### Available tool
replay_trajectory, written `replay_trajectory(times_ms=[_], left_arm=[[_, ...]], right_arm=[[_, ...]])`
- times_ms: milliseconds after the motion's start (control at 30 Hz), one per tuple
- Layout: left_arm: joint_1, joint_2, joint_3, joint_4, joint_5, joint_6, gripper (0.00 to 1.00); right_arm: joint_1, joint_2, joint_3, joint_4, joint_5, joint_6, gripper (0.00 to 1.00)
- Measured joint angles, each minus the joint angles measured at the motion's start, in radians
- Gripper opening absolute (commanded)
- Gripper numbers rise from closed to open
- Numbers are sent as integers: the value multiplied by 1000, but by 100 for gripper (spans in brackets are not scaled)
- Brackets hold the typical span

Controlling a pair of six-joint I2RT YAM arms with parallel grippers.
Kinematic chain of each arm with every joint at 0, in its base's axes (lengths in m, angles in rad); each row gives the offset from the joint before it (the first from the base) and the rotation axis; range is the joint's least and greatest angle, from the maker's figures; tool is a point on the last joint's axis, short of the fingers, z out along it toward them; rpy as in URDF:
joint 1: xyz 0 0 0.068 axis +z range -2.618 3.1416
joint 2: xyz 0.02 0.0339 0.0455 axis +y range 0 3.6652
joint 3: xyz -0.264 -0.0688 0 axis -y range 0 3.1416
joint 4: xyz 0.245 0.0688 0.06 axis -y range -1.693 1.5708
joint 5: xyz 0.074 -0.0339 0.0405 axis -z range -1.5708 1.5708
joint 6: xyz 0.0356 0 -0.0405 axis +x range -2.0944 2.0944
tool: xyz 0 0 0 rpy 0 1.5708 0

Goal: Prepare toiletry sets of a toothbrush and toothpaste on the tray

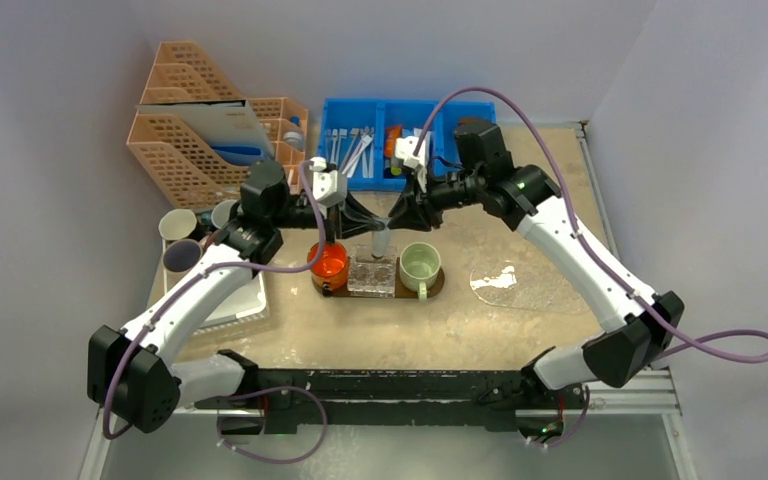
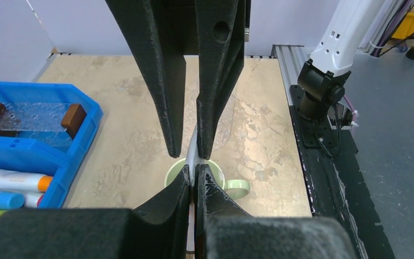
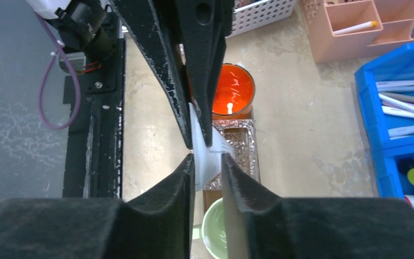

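Note:
A small pale toothpaste tube (image 1: 381, 243) hangs upright over a clear glass dish (image 1: 372, 275) on the dark brown tray (image 1: 436, 289). My left gripper (image 1: 376, 224) and right gripper (image 1: 393, 222) meet tip to tip at its top. In the left wrist view my left gripper (image 2: 197, 175) is shut on the tube's thin edge (image 2: 194, 156). In the right wrist view my right gripper (image 3: 206, 159) stands wider, with the tube (image 3: 202, 135) filling the gap. White toothbrushes (image 1: 355, 150) lie in the blue bin (image 1: 400, 110).
An orange cup (image 1: 328, 262) and a green mug (image 1: 419, 265) stand on the tray either side of the dish. Peach file racks (image 1: 200, 140), loose cups (image 1: 177, 225) and a white tray (image 1: 245, 305) are at the left. A clear disc (image 1: 510, 280) lies at the right.

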Motion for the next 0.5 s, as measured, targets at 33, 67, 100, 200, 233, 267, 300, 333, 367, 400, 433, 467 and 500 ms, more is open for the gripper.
replay_trajectory(times_ms=[33,67,100,200,233,267,300,333,367,400,433,467,500], left_arm=[[0,0,0,2,-1,0,0],[0,0,0,3,-2,0,0],[0,0,0,4,-4,0,0],[0,0,0,2,-2,-5,5],[0,0,0,0,-3,-5,12],[0,-2,0,-5,-5,-2,19],[0,-6,0,-18,-14,5,25],[0,-11,0,-24,-21,16,29],[0,-21,0,-32,-31,21,32],[0,-35,0,-42,-47,28,34],[0,-54,0,-50,-67,38,35],[0,-76,-2,-55,-90,43,37],[0,-102,-7,-54,-119,47,39]], right_arm=[[0,4,5,-6,-8,-6,11],[1,8,10,-13,-18,-13,3],[1,12,14,-21,-24,-24,0],[3,27,37,-55,-35,-50,0],[6,32,45,-65,-37,-59,0],[8,36,49,-71,-37,-68,0],[11,39,50,-72,-35,-76,0],[15,40,50,-76,-32,-83,0],[19,42,51,-82,-27,-89,0],[25,44,51,-89,-19,-94,0],[29,47,52,-95,-13,-98,0],[33,49,53,-99,-10,-102,0],[37,53,55,-103,-5,-106,0]])
